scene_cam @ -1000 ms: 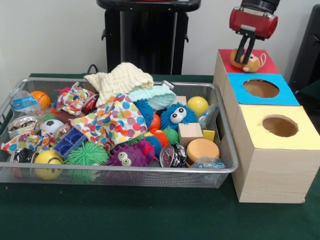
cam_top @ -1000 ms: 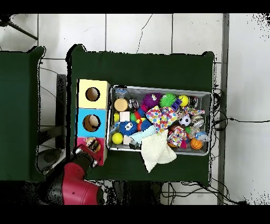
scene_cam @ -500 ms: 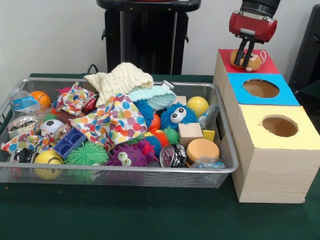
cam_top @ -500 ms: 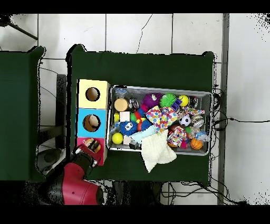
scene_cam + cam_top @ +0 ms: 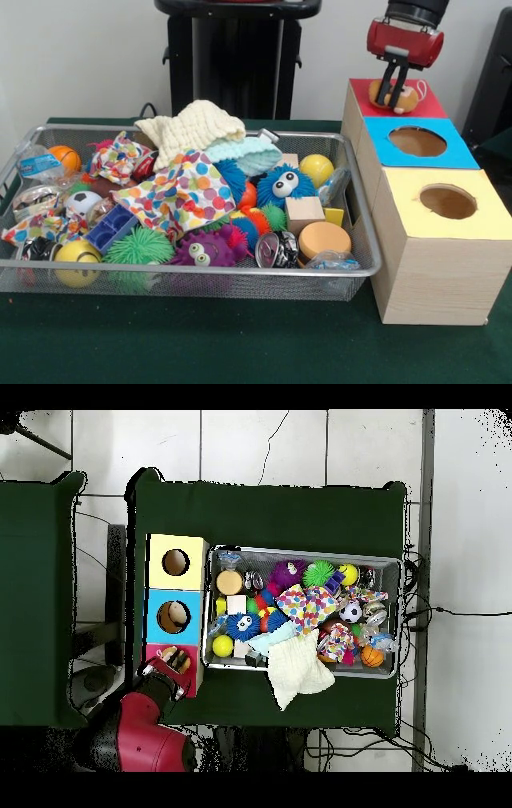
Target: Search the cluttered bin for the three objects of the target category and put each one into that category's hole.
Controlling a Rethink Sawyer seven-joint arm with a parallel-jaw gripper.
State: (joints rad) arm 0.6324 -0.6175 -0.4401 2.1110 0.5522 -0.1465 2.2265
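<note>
Above red-topped box (image 5: pixel 416 102), at 1 o'clock from wire bin (image 5: pixel 356 264), gripper (image 5: pixel 393 94) hangs with black fingers (image 5: pixel 385 82) closed round tan toy (image 5: pixel 402 99), toy sitting right at red top's hole. Blue-topped box (image 5: pixel 448 156) and yellow-topped box (image 5: pixel 488 224) in row at bin's 3 o'clock, holes showing. Bin crammed: blue fuzzy toy with eyes (image 5: pixel 282 184), spotted cloth (image 5: pixel 180 192), cream knit cloth (image 5: pixel 194 124), yellow ball (image 5: pixel 317 169), wood block (image 5: pixel 304 213).
</note>
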